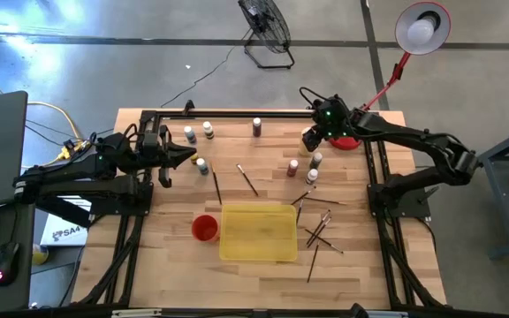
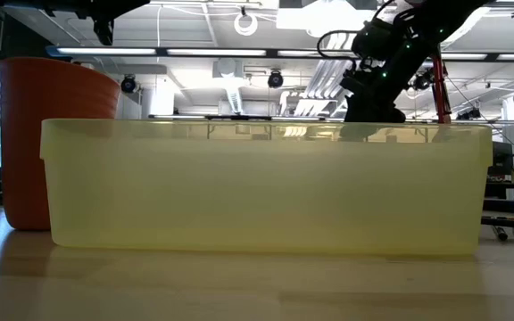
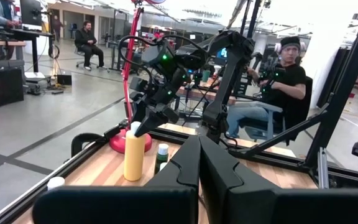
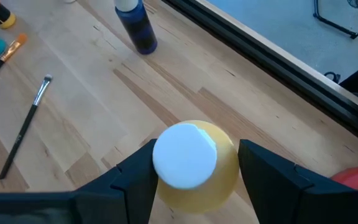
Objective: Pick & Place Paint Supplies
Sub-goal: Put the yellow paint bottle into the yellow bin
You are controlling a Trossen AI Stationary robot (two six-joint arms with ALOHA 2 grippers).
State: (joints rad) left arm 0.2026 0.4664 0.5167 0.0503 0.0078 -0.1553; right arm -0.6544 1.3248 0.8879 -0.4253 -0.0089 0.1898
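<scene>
no writing can be read on any bottle or on the tray. the right gripper [image 4: 194,180] hangs over the far right corner of the tabletop [image 1: 263,274], fingers spread wide, one on each side of the large yellow bottle [image 4: 197,168], which stands upright with its white cap up; whether the fingers touch it cannot be told. just beside it lies the red base of the lamp [image 1: 347,141]. the left gripper [image 1: 184,157] waits high over the far left part of the tabletop, its fingers [image 3: 197,162] pressed together on nothing and pointing toward the right edge. about eight small bottles stand upright in the high view: three by the left gripper, among them a pair [image 1: 198,132] near the far edge, one dark bottle [image 1: 257,126] at the middle of the far edge, and a cluster [image 1: 312,163] of about four on the right side. two brushes [image 1: 247,179] lie slantwise in the middle of the tabletop, their long axes running between the far and near edges; a loose heap of roughly six more brushes [image 1: 321,225] lies crossed by the right edge of the yellow tray [image 1: 256,233]. the tray sits toward the near edge, the single red cup [image 1: 204,228] just beside its left side.
</scene>
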